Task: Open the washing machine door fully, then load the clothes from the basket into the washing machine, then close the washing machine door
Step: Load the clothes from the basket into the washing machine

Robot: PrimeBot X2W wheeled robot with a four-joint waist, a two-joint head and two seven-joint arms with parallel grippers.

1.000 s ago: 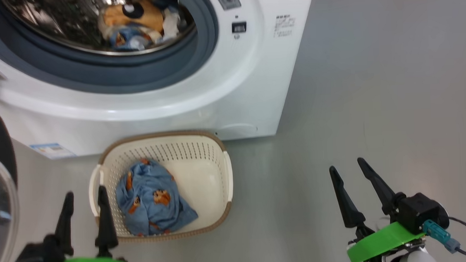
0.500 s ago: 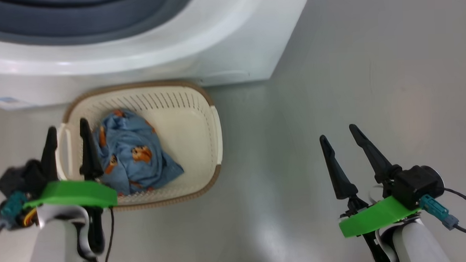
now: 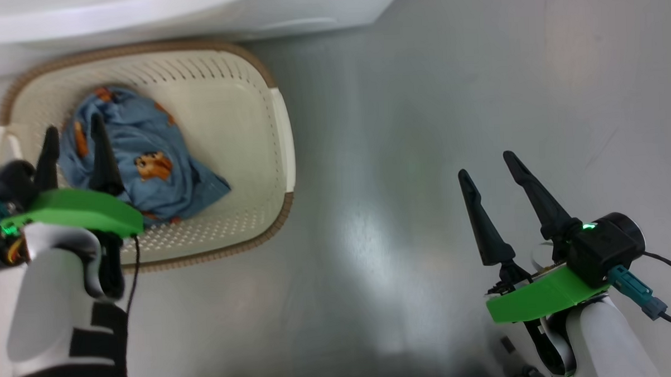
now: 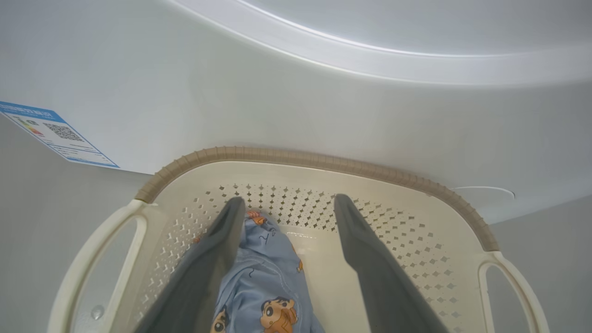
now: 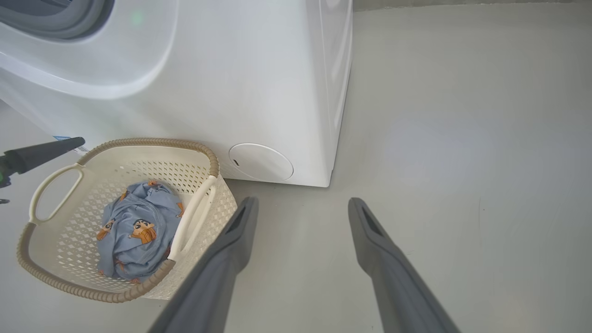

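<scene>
The cream basket (image 3: 244, 130) with a brown rim stands on the floor against the front of the white washing machine (image 3: 195, 15). The clothes (image 3: 144, 156), blue cloth with orange cartoon figures, lie bunched in its left half. My left gripper (image 3: 72, 126) hangs open above the basket's left side. In the left wrist view its fingers straddle the far end of the clothes (image 4: 263, 282) without touching them. My right gripper (image 3: 485, 165) is open over bare floor well to the right, with nothing in it. The washing machine door is out of view.
Grey floor (image 3: 421, 96) spreads to the right of the basket and washer. A blue label sticker (image 4: 55, 134) is on the washer's lower front and a round service cap (image 5: 261, 162) near its right corner. The basket's rim (image 4: 323, 162) nearly touches the washer.
The head camera has tilted down, so the drum has left the picture. My left gripper has moved from the basket's near left corner to above the clothes. The right gripper has moved down.
</scene>
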